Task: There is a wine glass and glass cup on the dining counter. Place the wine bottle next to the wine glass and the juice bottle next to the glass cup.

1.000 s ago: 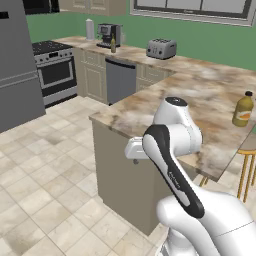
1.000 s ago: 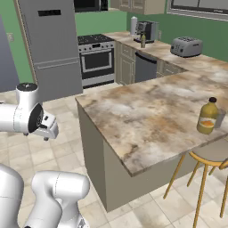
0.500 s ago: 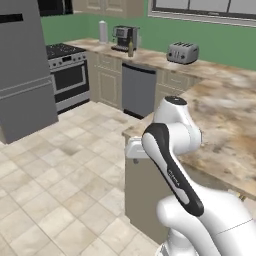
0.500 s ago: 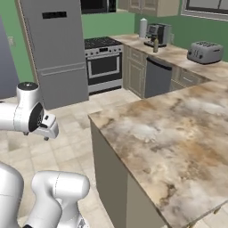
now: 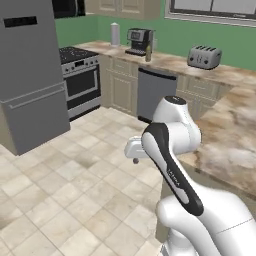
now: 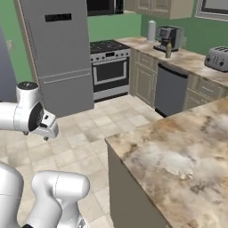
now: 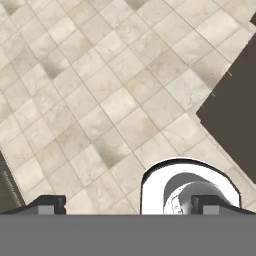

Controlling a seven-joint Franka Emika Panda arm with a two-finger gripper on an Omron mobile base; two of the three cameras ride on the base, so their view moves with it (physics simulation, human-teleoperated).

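Wine bottle, slim and olive-green, stands upright on the back counter against the green wall, just beside the coffee machine and well apart from the toaster. The right base view shows the same bottle as a small dark shape next to the machine. It is too far off for me to make out its label or cap.

My pincer hangs over the tiled floor, pointing down, fingertips spread about as wide as they go, with nothing between them. From the left base view the pincer sits low in front of my own arm, well short of the bottle. The dining counter, marbled beige and brown, runs along my right side.

I judge the bottle to be rigid glass: smooth, slippery, breakable, and fairly heavy if full. Being tall and narrow, it would tip easily under a sideways knock. I would take it around the straight body below the shoulder, where the walls are parallel and the weight sits low. I would avoid the thin neck, where it could swing or slide out. The coffee machine stands close, so I would favour an approach from the bottle's open side.
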